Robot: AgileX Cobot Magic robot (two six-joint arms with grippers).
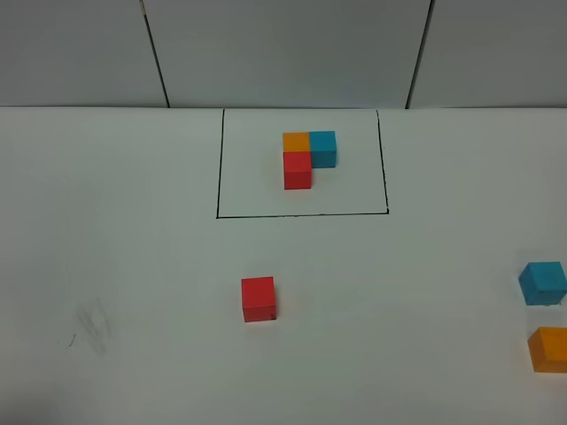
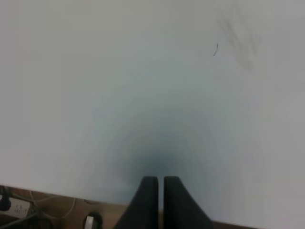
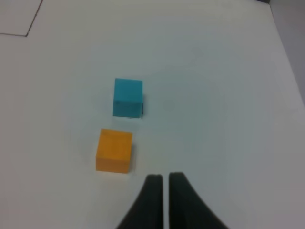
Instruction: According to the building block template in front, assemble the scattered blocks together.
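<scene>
The template is an L of orange, cyan-blue and red cubes inside a thin black rectangle at the back middle. A loose red cube sits in front of it. A loose cyan-blue cube and a loose orange cube sit at the right edge. The right wrist view shows the cyan-blue cube and the orange cube just ahead of my right gripper, which is shut and empty. My left gripper is shut and empty over bare table. Neither gripper shows in the high view.
The white table has a faint grey smudge at the front left, also seen in the left wrist view. Its near edge, with cables below, shows behind my left gripper. A panelled wall stands behind the table.
</scene>
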